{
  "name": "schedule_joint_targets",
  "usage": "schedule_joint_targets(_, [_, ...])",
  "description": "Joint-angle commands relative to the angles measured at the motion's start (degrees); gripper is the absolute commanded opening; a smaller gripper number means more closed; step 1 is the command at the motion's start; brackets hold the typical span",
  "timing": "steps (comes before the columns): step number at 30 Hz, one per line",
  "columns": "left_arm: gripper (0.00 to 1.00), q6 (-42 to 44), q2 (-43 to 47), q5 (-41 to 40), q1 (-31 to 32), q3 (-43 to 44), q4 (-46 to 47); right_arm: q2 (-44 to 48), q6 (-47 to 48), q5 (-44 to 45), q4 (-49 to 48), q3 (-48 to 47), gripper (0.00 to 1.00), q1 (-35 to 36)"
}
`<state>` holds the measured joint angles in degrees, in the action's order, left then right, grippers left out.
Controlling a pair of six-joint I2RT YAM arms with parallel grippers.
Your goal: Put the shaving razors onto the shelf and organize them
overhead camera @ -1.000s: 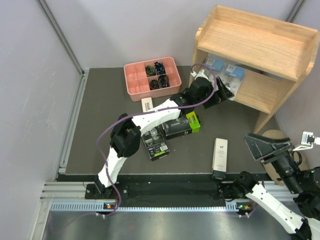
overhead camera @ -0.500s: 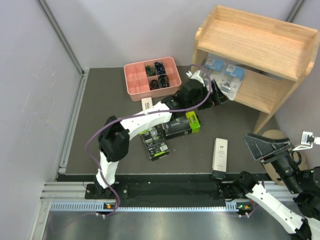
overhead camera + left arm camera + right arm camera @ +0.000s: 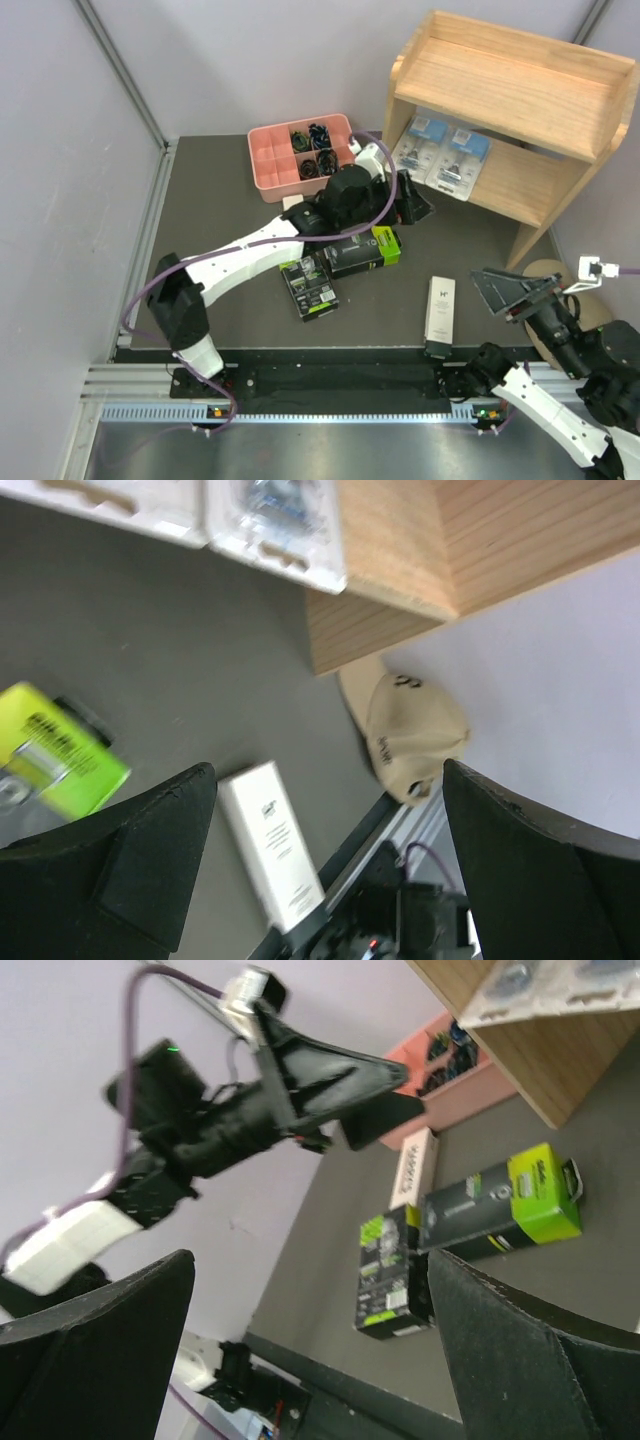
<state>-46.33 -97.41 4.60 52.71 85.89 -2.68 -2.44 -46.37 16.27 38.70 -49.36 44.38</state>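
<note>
**Top view.** The wooden shelf (image 3: 520, 85) stands at the far right of the dark tabletop (image 3: 220, 230). Two blister packs (image 3: 422, 140) lie side by side on the shelf's lower board, toward its left end. The left hand (image 3: 418, 203) hovers just in front of the shelf's left side, fingers apart with nothing between them. A black box (image 3: 362, 252) with a lime-green end lies in front of the shelf and off to its left, partly under the left arm. A second black box (image 3: 310, 283) lies just beside it, farther from the shelf. A white box (image 3: 439, 307) lies well in front of the shelf, by the tabletop's near edge. A second white box (image 3: 292, 208) shows only an end from under the left arm. A pink tray (image 3: 270, 160) sits to the left of the shelf. The right hand (image 3: 505, 295) is raised in front of the shelf's right leg, fingers apart and empty.

**Left wrist view.** Both dark fingers (image 3: 120, 880) stand wide at the bottom corners, holding nothing. The blister packs overhang the front edge of the shelf's lower board at the top. Below the shelf are the green box end and the white box. A beige cap (image 3: 415, 735) sits by the shelf's foot.

**Right wrist view.** The fingers (image 3: 540, 1360) are spread, with nothing gripped. The left hand hangs open left of the shelf's corner. Both black boxes and the second white box lie below it, with the pink tray behind.
</note>
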Motion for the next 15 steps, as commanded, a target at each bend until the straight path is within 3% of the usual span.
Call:
schedule_joint_targets(1, [0.99,5.89,7.92,-6.51,0.29,-5.62,-7.16,-4.76,-1.09,1.3,4.8,1.37,0.99,-0.17])
schedule_joint_targets(8, [0.99,6.16,16.88,-10.58,0.29,-17.93,-10.42,-14.86,-6.19,5.52,16.75,4.1,0.99,-0.17])
schedule_joint_targets(15, [0.99,1.34,20.76,-8.48,0.29,-28.31,-9.02,-33.31,-8.47,8.33,22.74,4.89,0.99,-0.26])
